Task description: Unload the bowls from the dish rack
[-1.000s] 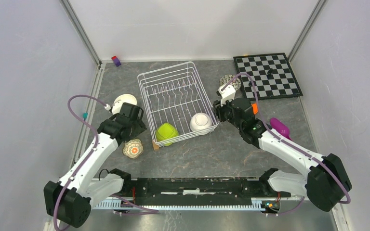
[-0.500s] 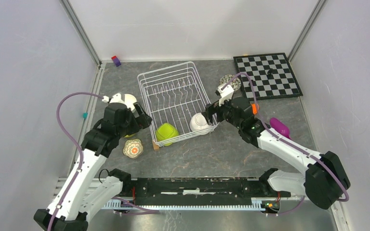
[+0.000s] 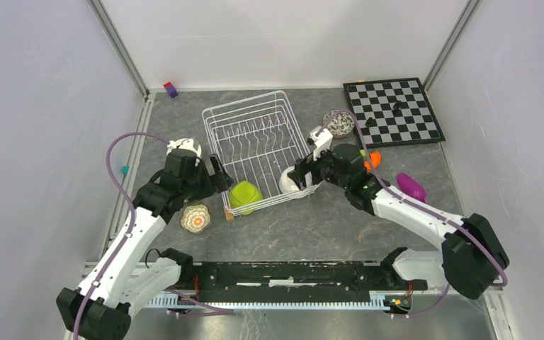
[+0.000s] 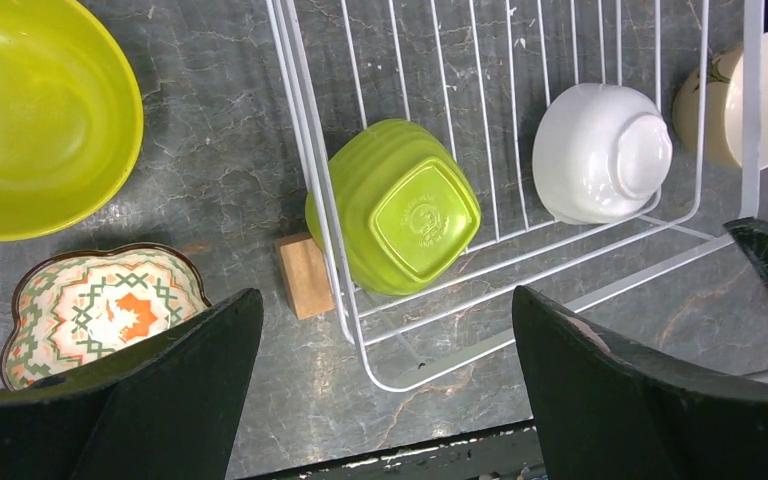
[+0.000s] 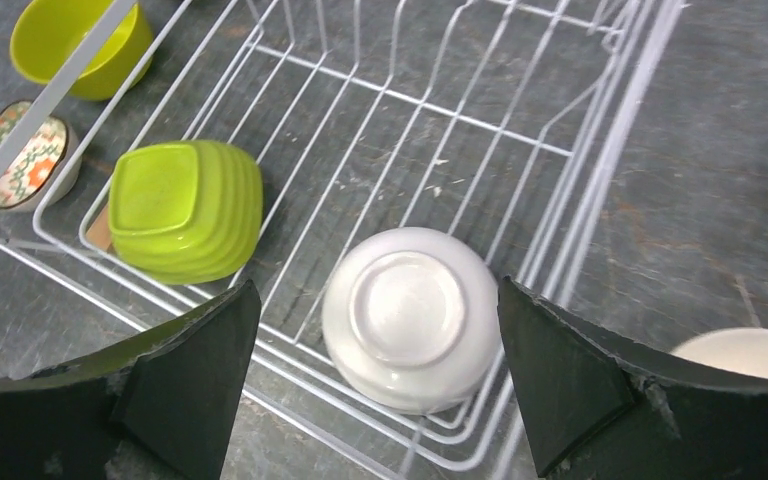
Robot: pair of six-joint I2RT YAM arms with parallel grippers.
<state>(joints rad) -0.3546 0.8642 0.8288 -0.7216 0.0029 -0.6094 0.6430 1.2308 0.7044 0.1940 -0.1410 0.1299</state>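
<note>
The white wire dish rack [image 3: 251,138] holds two upside-down bowls at its near end: a squarish lime green bowl [image 3: 245,195] [image 4: 400,205] [image 5: 185,208] and a white bowl [image 3: 292,180] [image 4: 600,150] [image 5: 410,315]. My left gripper [image 3: 219,177] [image 4: 385,300] hovers open over the rack's near left corner, just short of the green bowl. Open too, my right gripper [image 3: 299,177] [image 5: 378,290] hangs above the white bowl, one finger on each side of it, touching nothing.
Outside the rack stand a round lime bowl [image 4: 30,110], a floral bowl [image 3: 196,218], a white bowl [image 3: 184,146], a speckled bowl [image 3: 340,122] and a cream bowl [image 5: 750,355]. A wood block [image 4: 305,275] props the rack's corner. The chessboard [image 3: 393,110] lies far right, a purple object [image 3: 411,188] nearer.
Both grippers have opened wide. The left arm swung right toward the rack's near left corner; the right arm reached left over the white bowl, uncovering the speckled bowl.
</note>
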